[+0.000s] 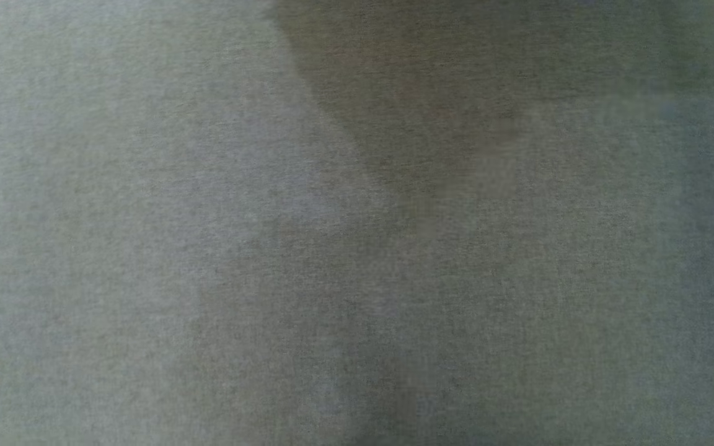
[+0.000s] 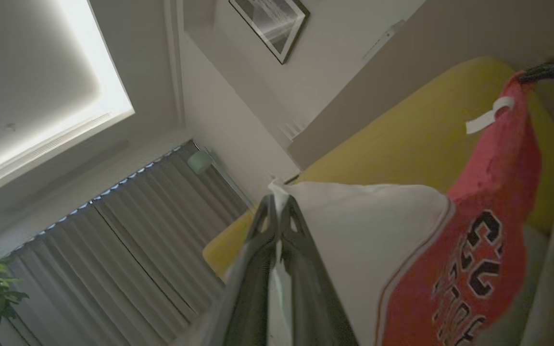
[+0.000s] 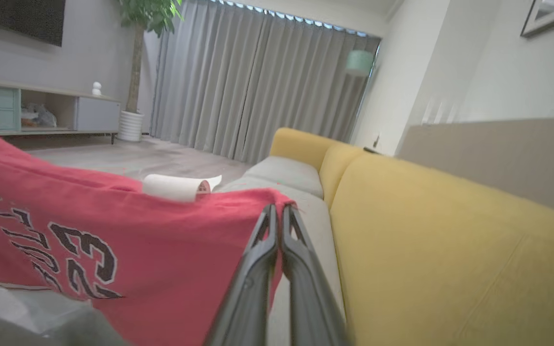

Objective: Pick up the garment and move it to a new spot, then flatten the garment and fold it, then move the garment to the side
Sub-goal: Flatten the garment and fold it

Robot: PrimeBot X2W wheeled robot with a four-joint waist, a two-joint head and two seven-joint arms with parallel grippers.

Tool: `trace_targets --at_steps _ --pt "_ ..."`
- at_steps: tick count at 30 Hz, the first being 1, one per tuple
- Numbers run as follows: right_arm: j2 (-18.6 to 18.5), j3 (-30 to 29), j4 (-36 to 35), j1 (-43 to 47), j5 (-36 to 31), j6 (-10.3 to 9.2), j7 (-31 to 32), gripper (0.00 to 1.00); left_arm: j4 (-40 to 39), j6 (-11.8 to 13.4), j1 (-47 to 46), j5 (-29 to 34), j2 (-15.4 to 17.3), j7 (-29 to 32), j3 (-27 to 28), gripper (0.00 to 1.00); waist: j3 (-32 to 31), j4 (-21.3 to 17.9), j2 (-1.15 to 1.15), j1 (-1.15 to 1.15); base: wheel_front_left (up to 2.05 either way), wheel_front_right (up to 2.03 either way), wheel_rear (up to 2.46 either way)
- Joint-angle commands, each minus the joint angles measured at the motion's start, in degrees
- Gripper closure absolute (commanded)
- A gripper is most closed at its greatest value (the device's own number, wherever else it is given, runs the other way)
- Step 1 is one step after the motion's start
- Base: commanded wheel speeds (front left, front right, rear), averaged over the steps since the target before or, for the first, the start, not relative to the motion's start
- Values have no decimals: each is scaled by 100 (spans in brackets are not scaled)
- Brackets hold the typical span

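While stretched in the air above the sofa seat [image 3: 286, 170], the red-and-white jersey [image 3: 161, 250] with black lettering is pinched at two edges: left gripper [image 2: 279, 211] clamped on white fabric, right gripper [image 3: 279, 211] clamped on red. Open floor [image 3: 128, 158] lies beyond it, and the yellow backrest [image 3: 450, 230] stands close alongside.

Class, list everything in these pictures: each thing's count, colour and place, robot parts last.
shirt: one, red and white, dark lettering, held up and spread
sofa: one, yellow back, grey seat, along the wall
curtains: one set, grey, far end of room
plant: one, green, white pot, beside the curtains
picture: one, dark frame, on the wall
grey fabric: one stretch, close in the head view
left gripper: one, dark, jaws shut on the shirt's white edge
right gripper: one, dark, jaws shut on its red edge
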Motion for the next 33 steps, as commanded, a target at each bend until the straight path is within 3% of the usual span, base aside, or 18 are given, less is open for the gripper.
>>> trace_targets --at_steps 1,11,19,27,33 --pt "-110 29 4 352 137 -4 -104 100 -427 -16 479 2 496 -4 319 100 -31 63 0 -2 0 0 0" --pt "-236 95 130 2672 796 -4 -240 100 -1823 347 4097 -308 1198 -4 450 100 -913 156 0 -2 0 0 0" --pt "-110 -155 -279 4587 1038 -4 -184 100 -2320 611 5976 -445 1221 -5 239 100 -1594 119 0 -2 0 0 0" --pt "114 -912 -925 6268 758 -4 37 100 -2517 739 7259 -384 1088 -5 125 100 -1757 91 0 -2 0 0 0" --pt "286 -1450 -1507 6789 511 -4 380 100 -2531 644 7541 -269 1110 -5 106 100 -1717 65 0 -2 0 0 0"
